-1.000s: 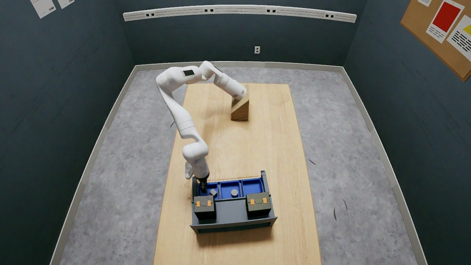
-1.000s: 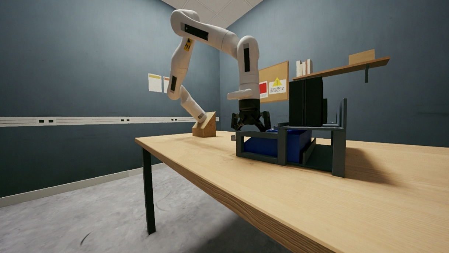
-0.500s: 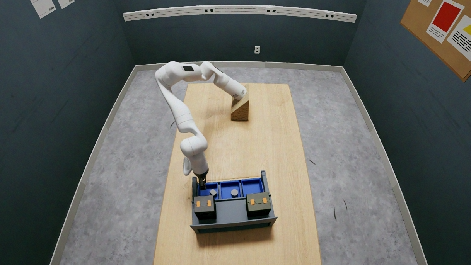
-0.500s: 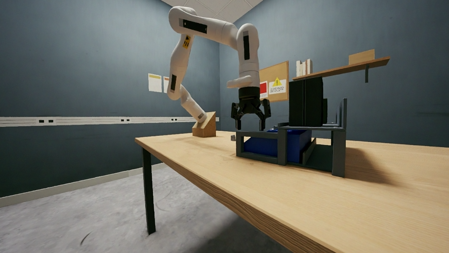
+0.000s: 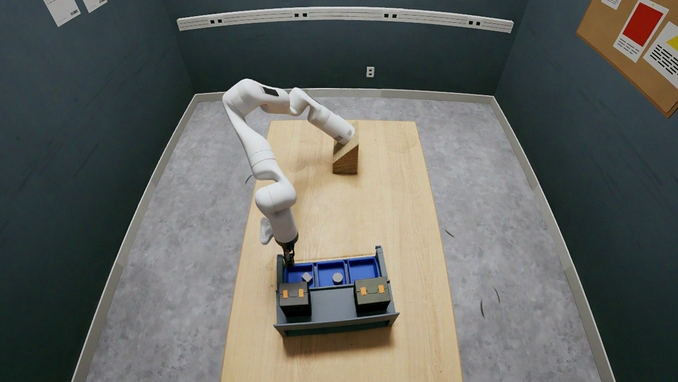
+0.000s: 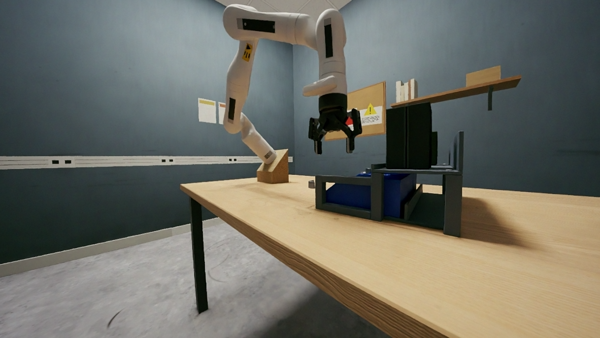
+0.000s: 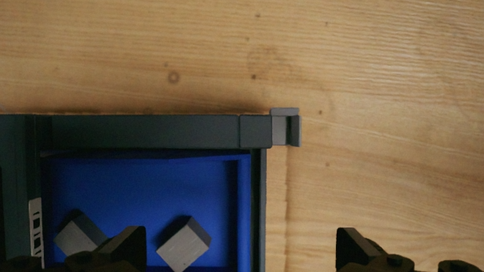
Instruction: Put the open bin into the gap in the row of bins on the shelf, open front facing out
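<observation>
With the jaws (image 5: 289, 258) (image 6: 334, 149) spread and empty, the blue bin (image 5: 296, 271) (image 6: 350, 195) (image 7: 179, 179) at lower centre of the top view (probably the moved one), likely stiff, light plastic, is best pinched by its front wall, loose blocks kept level.

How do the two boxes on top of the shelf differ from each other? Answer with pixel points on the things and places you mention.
The box with the darker lid (image 5: 294, 305) looks narrower; the olive-lidded box (image 5: 372, 298) looks wider. In the top view, the darker-lidded box stands at the left end, the olive-lidded box at the right. Both have two orange latches.
</observation>
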`<act>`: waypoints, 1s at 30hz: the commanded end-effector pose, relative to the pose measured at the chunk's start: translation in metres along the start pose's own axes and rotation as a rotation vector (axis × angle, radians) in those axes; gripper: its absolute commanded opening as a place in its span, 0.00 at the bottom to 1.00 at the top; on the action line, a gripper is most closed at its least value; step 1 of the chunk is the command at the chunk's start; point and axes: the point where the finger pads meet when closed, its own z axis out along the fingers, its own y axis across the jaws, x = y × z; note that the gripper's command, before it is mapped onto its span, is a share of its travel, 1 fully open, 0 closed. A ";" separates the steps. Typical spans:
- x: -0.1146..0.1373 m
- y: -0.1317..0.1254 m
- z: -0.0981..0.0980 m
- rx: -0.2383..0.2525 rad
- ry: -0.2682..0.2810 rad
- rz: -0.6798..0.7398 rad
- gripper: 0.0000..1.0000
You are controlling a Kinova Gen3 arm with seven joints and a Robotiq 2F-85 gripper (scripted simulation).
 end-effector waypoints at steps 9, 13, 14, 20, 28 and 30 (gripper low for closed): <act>0.000 -0.001 -0.014 0.003 0.000 0.000 1.00; 0.000 -0.001 -0.014 0.003 0.000 0.000 1.00; 0.000 -0.001 -0.014 0.003 0.000 0.000 1.00; 0.000 -0.001 -0.014 0.003 0.000 0.000 1.00; 0.000 -0.001 -0.006 0.003 0.000 0.000 1.00; 0.000 -0.001 -0.006 0.003 0.000 0.000 1.00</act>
